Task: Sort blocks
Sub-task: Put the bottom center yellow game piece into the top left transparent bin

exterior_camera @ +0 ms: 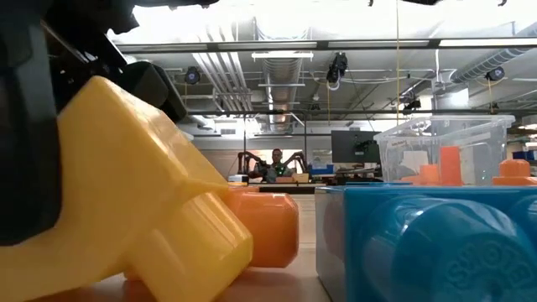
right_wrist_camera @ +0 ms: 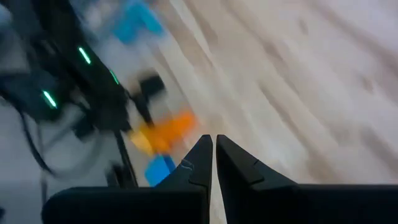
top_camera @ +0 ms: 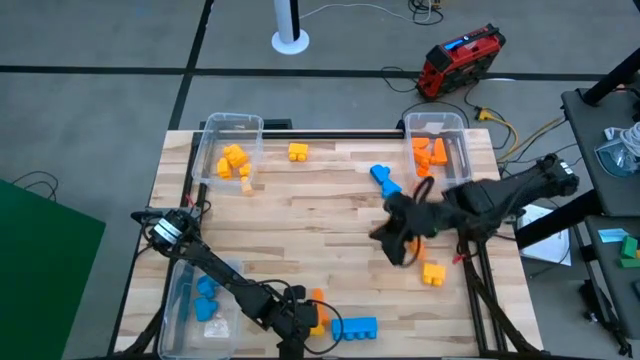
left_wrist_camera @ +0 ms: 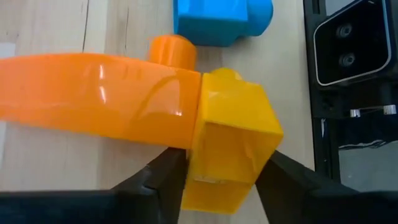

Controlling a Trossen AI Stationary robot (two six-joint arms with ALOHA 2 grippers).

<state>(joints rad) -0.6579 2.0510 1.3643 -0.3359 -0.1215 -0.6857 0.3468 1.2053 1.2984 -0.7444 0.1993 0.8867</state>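
Observation:
Near the table's front edge my left gripper [top_camera: 300,322] [left_wrist_camera: 225,158] is shut on a yellow block [left_wrist_camera: 233,137] [exterior_camera: 143,184]. This block touches a long curved orange block [left_wrist_camera: 99,93] [top_camera: 318,300]. A blue block [top_camera: 355,327] [left_wrist_camera: 221,22] lies just to the right of them. My right gripper [top_camera: 393,245] [right_wrist_camera: 214,143] hangs shut over the middle right of the table with nothing between its fingers. Loose blocks lie around it: a blue one [top_camera: 384,180] and a yellow one [top_camera: 433,272]. My left gripper pinches the yellow block by two opposite sides [left_wrist_camera: 205,177] between its two fingers [left_wrist_camera: 165,180], which slant down onto it. The block sits tilted in the hold, its far end against the orange block's end [left_wrist_camera: 186,99], low over the table.
Three clear bins stand on the table: one at the far left [top_camera: 228,122] with yellow blocks, one at the far right [top_camera: 438,122] with orange blocks, one at the near left [top_camera: 180,300] with blue blocks. Another yellow block [top_camera: 298,152] lies near the far edge.

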